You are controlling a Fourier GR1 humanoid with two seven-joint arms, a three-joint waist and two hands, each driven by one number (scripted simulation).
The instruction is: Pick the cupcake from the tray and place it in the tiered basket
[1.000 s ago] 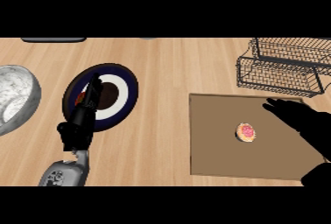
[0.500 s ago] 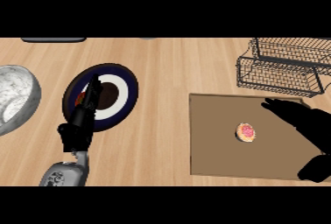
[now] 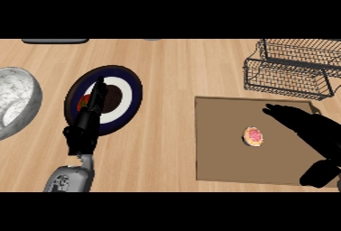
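A flat brown tray [image 3: 230, 162] lies on the wooden counter [image 3: 166, 67] at the right, and the cupcake [image 3: 253, 136] sits alone on it, a little left of the tray's middle, its pink and red top facing up. Beyond the tray's far edge, at the upper right, stands the black wire tiered basket [image 3: 290, 74]; nothing shows in either of its tiers. To the left of the tray lies a round plate [image 3: 123, 90] with a dark blue rim, a white ring and a dark centre, and a small red and green item [image 3: 84, 102] rests on its left part, too hidden to name. At the far left edge sits a speckled grey bowl [image 3: 16, 99], seen only in part, with no contents visible.

The right hand [image 3: 303, 124] hovers over the tray's right side, fingers straight and together, their tips pointing toward the tray's far edge just right of the cupcake. It holds nothing and does not touch the cupcake. The left hand [image 3: 85, 128] stands over the plate's left side, fingers straight and together, pointing away, empty.
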